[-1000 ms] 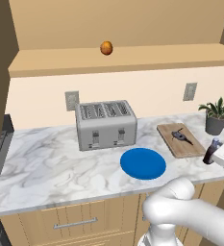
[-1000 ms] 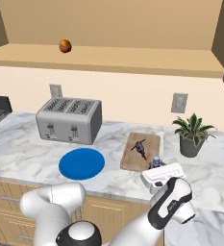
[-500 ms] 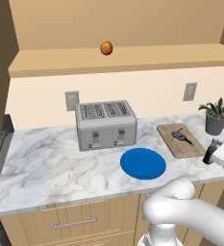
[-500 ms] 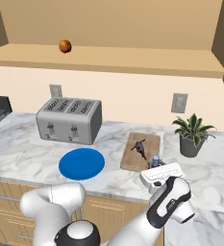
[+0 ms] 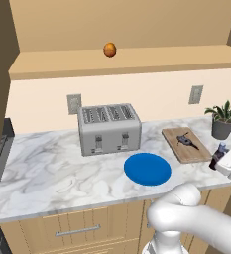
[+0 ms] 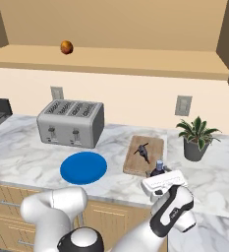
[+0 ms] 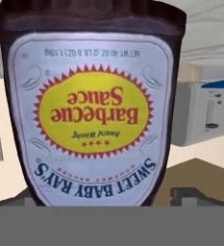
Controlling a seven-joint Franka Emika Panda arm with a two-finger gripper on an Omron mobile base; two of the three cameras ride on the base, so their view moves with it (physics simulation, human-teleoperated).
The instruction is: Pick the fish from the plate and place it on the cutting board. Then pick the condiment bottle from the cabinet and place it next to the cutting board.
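Lying on the cutting board near the desk's front edge, the fish is placed; condiment bottle is stood just beside the board's front corner, the hand spread wide; little is judged left.

Board as my landmark: fish on it, bottle just beside its near right corner, plate left, toaster behind the plate, plant right, fruit on shelf above.
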